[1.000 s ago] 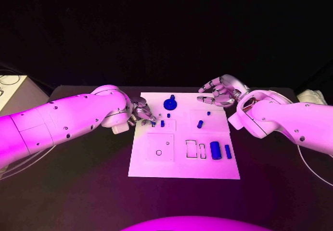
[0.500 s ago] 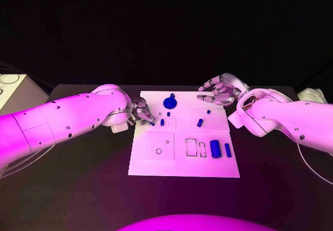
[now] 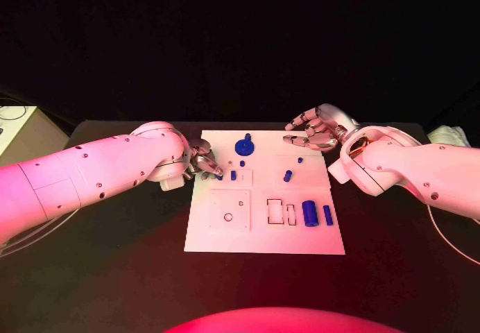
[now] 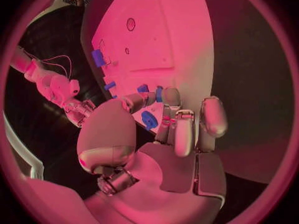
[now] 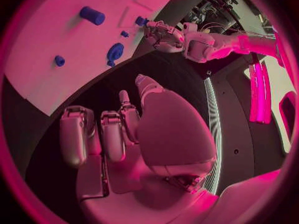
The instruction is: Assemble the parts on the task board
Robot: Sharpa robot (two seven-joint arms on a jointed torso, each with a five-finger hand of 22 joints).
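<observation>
Nothing has shifted since the earlier frames: both hands and every part sit as before. Task board (image 3: 262, 236) lies flat mid-table between the two hands. Left hand (image 3: 203, 165) rests at the board's edge, fingertips (image 4: 163, 95) pressed round a small blue peg (image 4: 142, 88). Right hand (image 3: 316, 132) hovers off the far corner, fingers curled loosely apart, holding nothing. Blue gear (image 3: 244, 146) sits between the hands; blue cylinder (image 3: 309, 213) lies well clear of both.
</observation>
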